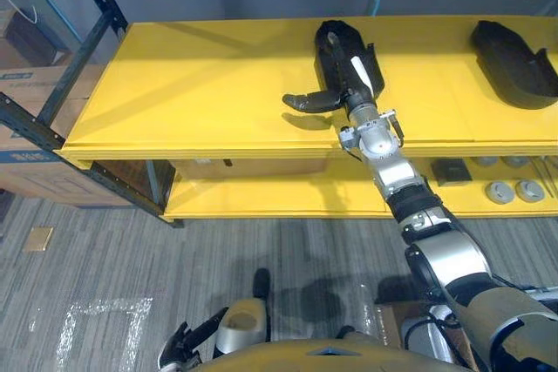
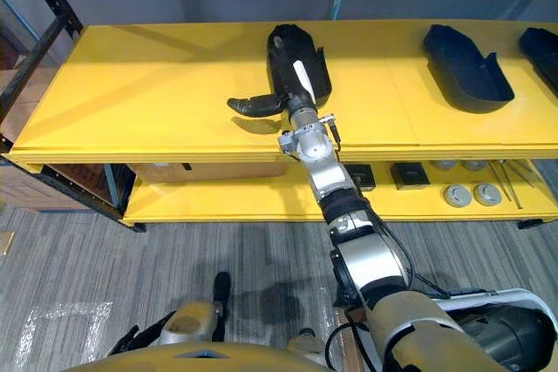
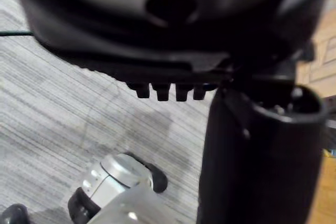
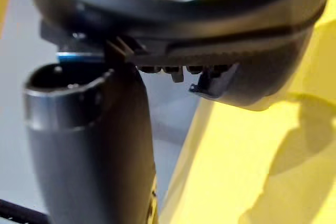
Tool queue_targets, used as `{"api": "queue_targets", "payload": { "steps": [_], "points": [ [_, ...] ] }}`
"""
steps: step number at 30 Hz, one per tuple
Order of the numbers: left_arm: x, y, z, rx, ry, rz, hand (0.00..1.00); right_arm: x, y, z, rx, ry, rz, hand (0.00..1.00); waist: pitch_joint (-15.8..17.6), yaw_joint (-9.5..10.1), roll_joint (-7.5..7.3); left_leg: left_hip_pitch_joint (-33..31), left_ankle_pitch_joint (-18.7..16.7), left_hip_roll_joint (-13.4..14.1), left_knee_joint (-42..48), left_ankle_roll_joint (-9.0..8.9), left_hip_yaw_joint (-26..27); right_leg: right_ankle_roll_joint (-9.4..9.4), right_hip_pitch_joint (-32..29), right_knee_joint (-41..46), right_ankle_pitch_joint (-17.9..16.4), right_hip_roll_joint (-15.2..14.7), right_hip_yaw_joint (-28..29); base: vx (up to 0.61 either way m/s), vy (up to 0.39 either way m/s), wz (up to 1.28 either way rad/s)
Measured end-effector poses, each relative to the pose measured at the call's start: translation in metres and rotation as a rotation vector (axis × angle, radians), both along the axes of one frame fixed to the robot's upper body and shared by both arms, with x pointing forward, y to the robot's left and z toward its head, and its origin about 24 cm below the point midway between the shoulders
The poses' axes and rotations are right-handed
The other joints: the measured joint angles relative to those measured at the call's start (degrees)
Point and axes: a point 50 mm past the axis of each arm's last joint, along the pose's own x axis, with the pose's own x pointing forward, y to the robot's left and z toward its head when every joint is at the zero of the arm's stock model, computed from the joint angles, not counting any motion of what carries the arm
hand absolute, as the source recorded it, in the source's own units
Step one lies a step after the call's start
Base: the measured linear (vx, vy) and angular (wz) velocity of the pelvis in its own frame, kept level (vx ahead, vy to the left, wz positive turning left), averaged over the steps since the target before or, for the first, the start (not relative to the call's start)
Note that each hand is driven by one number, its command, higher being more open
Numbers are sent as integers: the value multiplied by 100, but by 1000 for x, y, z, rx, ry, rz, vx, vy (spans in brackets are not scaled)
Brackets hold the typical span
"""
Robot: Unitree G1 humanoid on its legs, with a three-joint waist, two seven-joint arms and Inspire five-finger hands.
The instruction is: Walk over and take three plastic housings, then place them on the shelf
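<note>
The yellow metal shelf (image 1: 200, 84) carries three black, boat-shaped plastic housings (image 2: 466, 67) on its top board, hollow sides up. At the shelf's leftmost housing, the right hand (image 1: 349, 93) has its fingers stretched out and grips nothing. The left hand (image 1: 187, 344) hangs relaxed, low before the shelf.

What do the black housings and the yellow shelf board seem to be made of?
Middle housing and right housing: matte black, thin-walled moulded shells with a faint sheen, likely plastic. Shelf board: smooth, even yellow surface with soft shadows; painted metal or coated board, cannot tell which.
</note>
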Motion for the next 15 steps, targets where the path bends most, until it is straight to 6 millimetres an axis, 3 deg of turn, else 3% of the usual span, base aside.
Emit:
{"api": "queue_targets", "payload": {
  "steps": [6,15],
  "points": [
    [8,-3,2,-3,-25,-27,100,11,-34,29,75,13,-155,100,178,111,69,-86,37,61,-1,11,66,-40,-189,183,-24,11,137,-18,-3,-5],
    [11,-4,3,0,-37,-53,100,14,-58,39,128,40,-291,100,213,93,87,-120,78,183,-2,-24,150,-124,-385,392,-83,45,278,-25,-19,-8]
  ]
}}
